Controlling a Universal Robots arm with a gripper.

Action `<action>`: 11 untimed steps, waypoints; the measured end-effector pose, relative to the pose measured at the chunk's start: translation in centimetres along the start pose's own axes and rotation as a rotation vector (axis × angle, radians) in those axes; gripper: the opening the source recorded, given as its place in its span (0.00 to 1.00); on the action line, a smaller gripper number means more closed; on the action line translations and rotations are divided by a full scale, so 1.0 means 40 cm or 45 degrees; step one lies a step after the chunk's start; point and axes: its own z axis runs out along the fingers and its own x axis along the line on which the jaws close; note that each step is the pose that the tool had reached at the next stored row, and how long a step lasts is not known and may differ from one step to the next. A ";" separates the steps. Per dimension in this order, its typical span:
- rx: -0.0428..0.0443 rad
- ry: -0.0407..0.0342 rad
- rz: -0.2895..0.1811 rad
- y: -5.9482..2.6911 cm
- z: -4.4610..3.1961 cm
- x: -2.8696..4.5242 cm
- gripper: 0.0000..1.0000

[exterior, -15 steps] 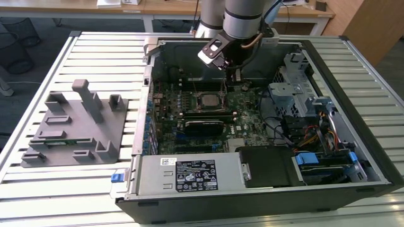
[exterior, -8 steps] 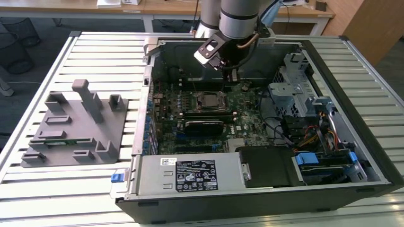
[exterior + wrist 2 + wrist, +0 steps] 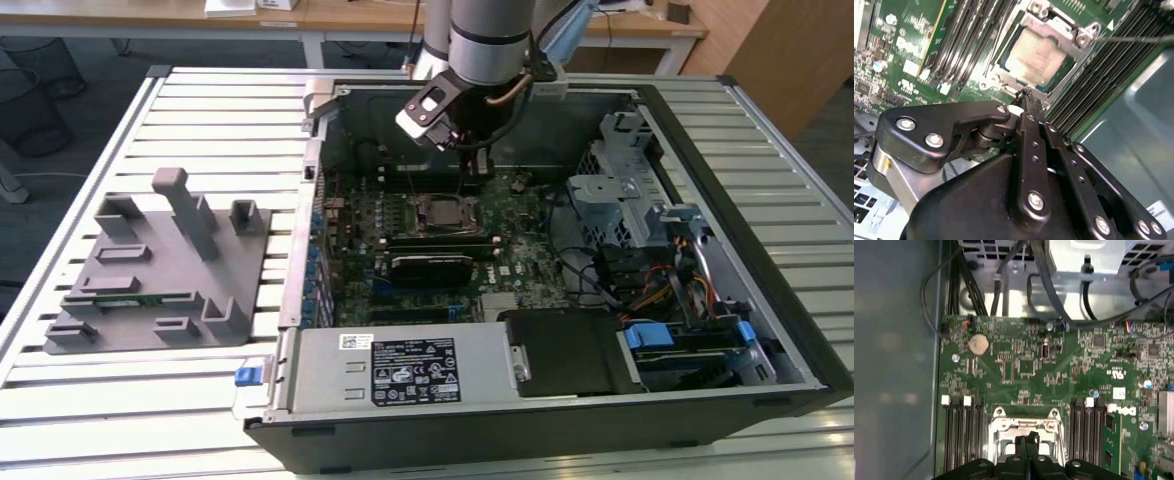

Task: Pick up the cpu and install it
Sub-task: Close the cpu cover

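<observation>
The cpu (image 3: 1036, 56), a silvery-grey square chip, lies flat in the motherboard socket, with the metal socket frame (image 3: 1054, 26) around it. In the exterior view the cpu (image 3: 441, 210) sits mid-board inside the open computer case (image 3: 747, 300). My gripper (image 3: 1026, 94) is shut, its black fingers pressed together with nothing between them. The tips hover just off the cpu's edge. From outside, the gripper (image 3: 474, 183) hangs right behind the socket. In the first wrist view the fingertips (image 3: 1026, 439) cover the middle of the socket frame (image 3: 999, 426).
A thin lever rod (image 3: 1139, 37) runs beside the socket. Memory slots (image 3: 959, 435) flank it. A grey holder (image 3: 154, 265) with a green memory stick (image 3: 134, 298) stands at the exterior view's left. A power supply (image 3: 400, 370), a drive cage (image 3: 627, 185) and cables (image 3: 654, 280) crowd the case.
</observation>
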 end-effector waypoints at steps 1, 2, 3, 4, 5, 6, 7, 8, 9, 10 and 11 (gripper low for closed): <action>0.000 0.0000 0.000 -0.005 0.002 0.000 0.11; 0.000 0.0000 0.000 -0.010 0.003 0.000 0.11; 0.000 0.0001 0.000 -0.015 0.005 0.000 0.11; 0.000 0.0001 0.000 -0.020 0.006 0.000 0.11; 0.000 -0.0001 0.000 -0.026 0.008 0.000 0.11; 0.000 -0.0001 0.000 -0.031 0.009 0.000 0.11; 0.000 0.0000 0.000 -0.035 0.011 0.001 0.11; 0.000 0.0001 0.000 -0.037 0.013 0.001 0.11; 0.000 0.0000 0.000 -0.040 0.015 0.001 0.11; 0.000 0.0000 0.000 -0.042 0.017 0.001 0.11; 0.000 -0.0001 0.000 -0.044 0.018 0.001 0.11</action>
